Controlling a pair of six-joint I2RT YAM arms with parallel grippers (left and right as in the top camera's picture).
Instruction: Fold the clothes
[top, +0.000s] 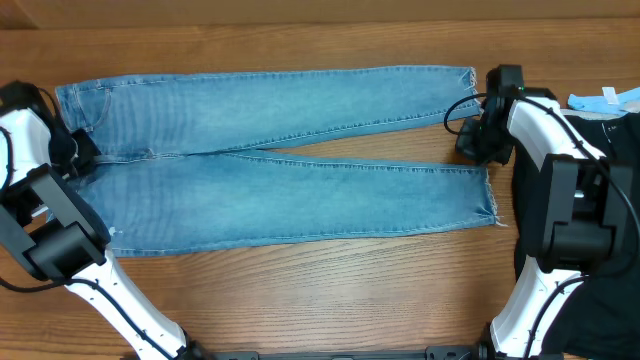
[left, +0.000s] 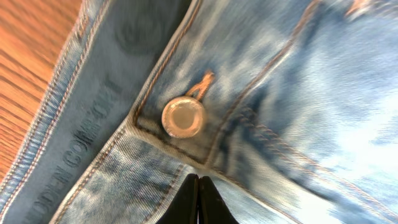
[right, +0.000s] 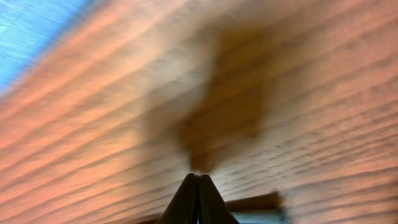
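Reaching low over jeans (top: 280, 200) waistband, L jaws clenched; R jaws clenched over table (top: 300, 300) by hem.

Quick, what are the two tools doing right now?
Left tool: closed at the jeans waist, grip unclear.
Right tool: closed, empty, over the table.

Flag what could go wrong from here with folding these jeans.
The right pincer is shut over bare table, beside the hems, gripping nothing; a lift now would likely leave the legs flat.
The left pincer is shut at the waistband by the button, with no denim visibly between its tips; the jeans may slip or never be caught.
The legs splay apart toward the hems, so a fold could come out crooked.
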